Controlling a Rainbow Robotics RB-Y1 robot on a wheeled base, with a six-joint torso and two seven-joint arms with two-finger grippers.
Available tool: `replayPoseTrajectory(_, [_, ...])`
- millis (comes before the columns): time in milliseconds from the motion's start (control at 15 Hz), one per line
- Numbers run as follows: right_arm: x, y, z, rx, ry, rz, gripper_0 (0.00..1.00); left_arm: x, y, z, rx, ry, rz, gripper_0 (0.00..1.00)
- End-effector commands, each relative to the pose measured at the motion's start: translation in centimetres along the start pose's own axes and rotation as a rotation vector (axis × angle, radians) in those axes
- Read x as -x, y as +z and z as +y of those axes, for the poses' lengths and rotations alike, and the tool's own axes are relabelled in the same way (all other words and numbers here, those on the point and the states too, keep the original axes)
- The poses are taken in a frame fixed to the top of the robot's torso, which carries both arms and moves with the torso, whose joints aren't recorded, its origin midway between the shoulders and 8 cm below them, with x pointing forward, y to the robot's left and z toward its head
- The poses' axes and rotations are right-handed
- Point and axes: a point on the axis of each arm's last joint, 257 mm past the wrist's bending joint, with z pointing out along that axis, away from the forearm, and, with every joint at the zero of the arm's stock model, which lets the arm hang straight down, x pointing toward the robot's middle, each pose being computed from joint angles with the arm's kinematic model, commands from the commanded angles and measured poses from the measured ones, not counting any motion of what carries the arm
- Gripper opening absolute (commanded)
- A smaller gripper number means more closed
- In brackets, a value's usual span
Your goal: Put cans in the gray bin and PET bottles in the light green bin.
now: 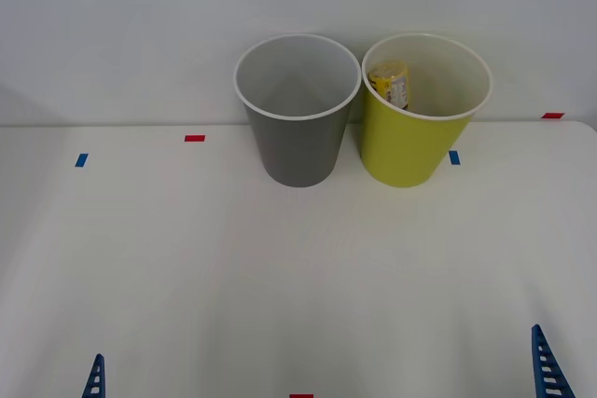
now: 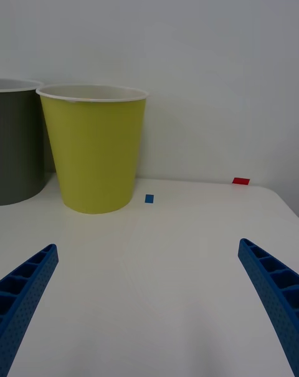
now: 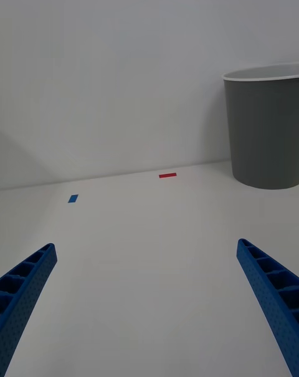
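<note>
The gray bin (image 1: 298, 132) and the light green bin (image 1: 410, 142) stand side by side, almost touching, at the back of the white table against the wall. A PET bottle (image 1: 390, 83) with a yellow label lies inside the light green bin, leaning on its left inner wall. The cans are out of view. My left gripper (image 3: 146, 246) is open high above the table's near left, the gray bin (image 3: 265, 128) far ahead of it. My right gripper (image 2: 148, 245) is open at the near right, facing the light green bin (image 2: 93, 149). Nothing is between either pair of fingers.
Small tape marks lie on the table (image 1: 280, 277): red tape (image 1: 194, 138) and blue tape (image 1: 81, 160) at the back left, blue tape (image 1: 453, 157) and red tape (image 1: 552, 116) at the back right. A white wall rises right behind the bins.
</note>
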Motion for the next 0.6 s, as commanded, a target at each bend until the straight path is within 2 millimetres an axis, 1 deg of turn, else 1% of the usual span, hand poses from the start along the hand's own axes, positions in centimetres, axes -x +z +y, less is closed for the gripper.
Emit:
replayPoseTrajectory(67, [-0.01,0.00,0.00,0.000,0.000,0.000,1.00,0.00,0.00,0.00,0.000,0.000,0.000,1.00])
replayPoseTrajectory(600, [-0.01,0.00,0.00,0.000,0.000,0.000,1.00,0.00,0.00,0.00,0.000,0.000,0.000,1.00])
